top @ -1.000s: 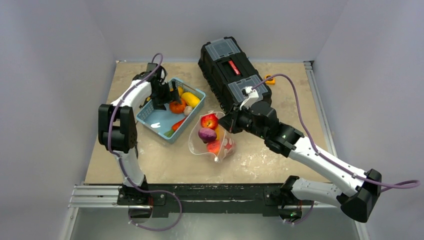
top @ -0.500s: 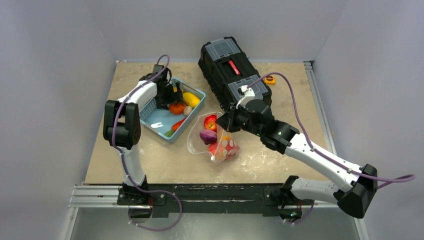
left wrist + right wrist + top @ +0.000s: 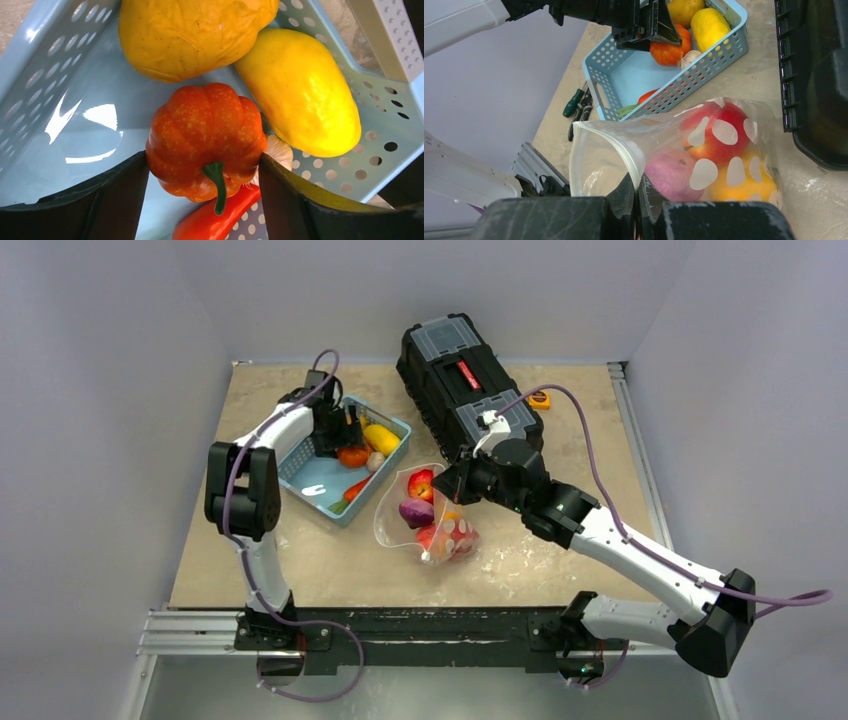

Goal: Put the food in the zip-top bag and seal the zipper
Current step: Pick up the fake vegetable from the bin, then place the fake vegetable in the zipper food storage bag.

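The clear zip-top bag [image 3: 425,515] with white dots lies mid-table and holds a red apple [image 3: 719,125], a purple fruit [image 3: 674,172] and an orange-yellow piece [image 3: 734,185]. My right gripper [image 3: 638,192] is shut on the bag's white zipper [image 3: 619,145] and holds the mouth open toward the left. My left gripper [image 3: 202,160] is down in the blue basket [image 3: 305,465]. Its fingers [image 3: 120,195] press both sides of an orange pepper [image 3: 205,135]. Two yellow fruits [image 3: 300,90], a red chili [image 3: 215,220] and a garlic bulb [image 3: 277,152] lie round it.
A black toolbox [image 3: 465,380] stands behind the bag, close to my right arm. A small orange object [image 3: 540,398] lies at its right. Hand tools, one with a green handle [image 3: 574,102], lie on the table beside the basket's left wall.
My left gripper moved deeper into the basket and came round the orange pepper. My right gripper shifted slightly toward the back with the bag's edge, and the bag settled.
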